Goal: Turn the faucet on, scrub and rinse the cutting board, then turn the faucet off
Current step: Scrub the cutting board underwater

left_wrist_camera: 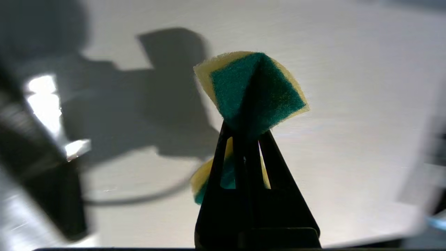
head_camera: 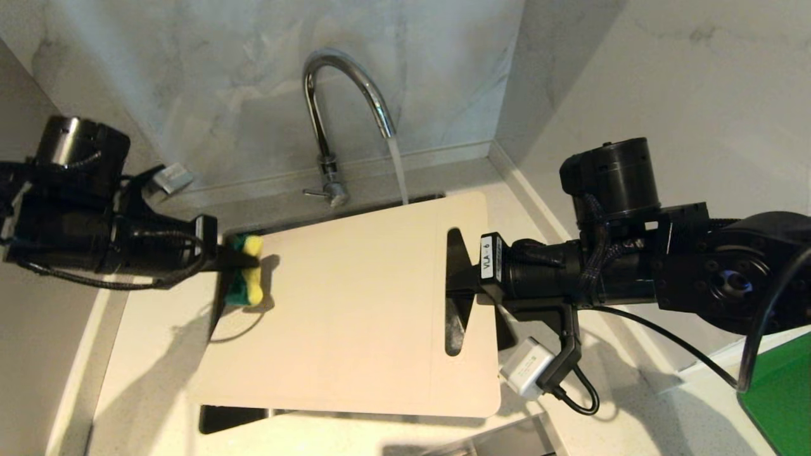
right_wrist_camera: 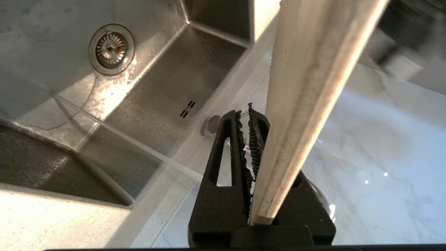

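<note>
Beige cutting board (head_camera: 355, 304) hides most of the sink (right_wrist_camera: 167, 80).

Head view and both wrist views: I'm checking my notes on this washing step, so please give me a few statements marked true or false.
1. Water runs from the faucet. True.
2. The left gripper holds a sponge. True.
3. The right gripper is open and clear of the cutting board. False: it is shut on the board's handle end.
4. The cutting board lies flat in the bottom of the sink. False: it is held up above the basin.
5. The sponge is plain blue. False: green and yellow.
</note>
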